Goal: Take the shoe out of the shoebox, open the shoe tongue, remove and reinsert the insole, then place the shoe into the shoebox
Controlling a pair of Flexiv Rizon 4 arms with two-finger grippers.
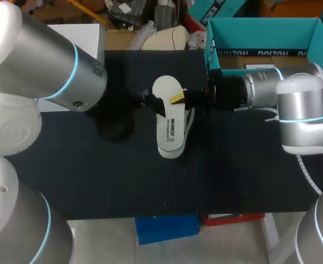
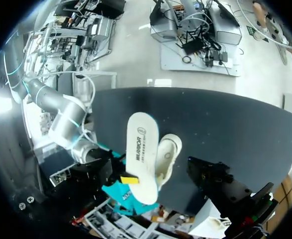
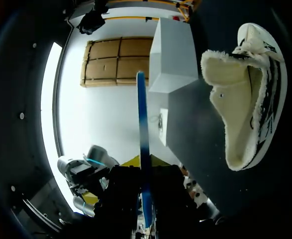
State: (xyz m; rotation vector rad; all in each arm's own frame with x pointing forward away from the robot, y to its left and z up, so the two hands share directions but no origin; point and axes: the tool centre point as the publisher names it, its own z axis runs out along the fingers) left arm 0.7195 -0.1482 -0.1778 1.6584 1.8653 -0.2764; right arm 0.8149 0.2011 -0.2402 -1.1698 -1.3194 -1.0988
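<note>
Our right tool (image 1: 178, 99) grips the insole (image 2: 141, 154), out of the shoe (image 3: 245, 109); the left tool (image 1: 150, 102) is open and empty. Next, we think, reinsert it toe-first.

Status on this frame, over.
Right gripper shut on insole, out of shoe. Left gripper beside insole, open and empty. Shoe on table, outside shoebox. Nothing in the way.

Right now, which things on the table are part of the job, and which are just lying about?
Job:
- insole, pinched by the right gripper
- shoe, on the table beneath the insole
- teal shoebox, far right

Lying about:
- white box, far left corner
</note>
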